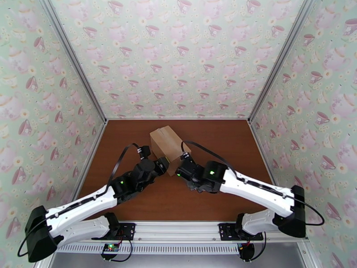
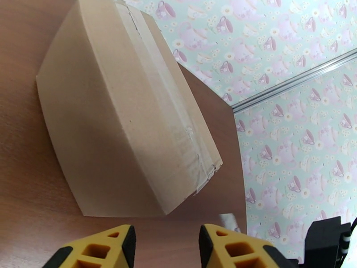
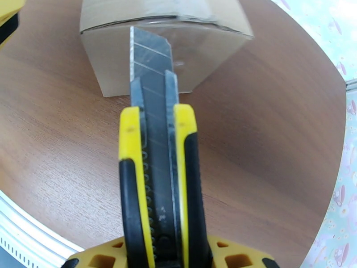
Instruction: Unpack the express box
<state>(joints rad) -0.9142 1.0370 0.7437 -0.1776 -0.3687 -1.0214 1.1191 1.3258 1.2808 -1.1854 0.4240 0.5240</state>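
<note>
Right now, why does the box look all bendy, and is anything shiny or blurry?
Left wrist view: the wide lens bows the edges of the express box, and its tape shines faintly. Right wrist view: the knife looms huge because it's close, its blade glints, and the table edge curves. Top external view: sharp, evenly lit, no glare.

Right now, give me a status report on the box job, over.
Left end effector open, empty, beside the express box. Right end effector shut on utility knife, blade out, aimed at taped end. Box sealed, nothing between.
</note>
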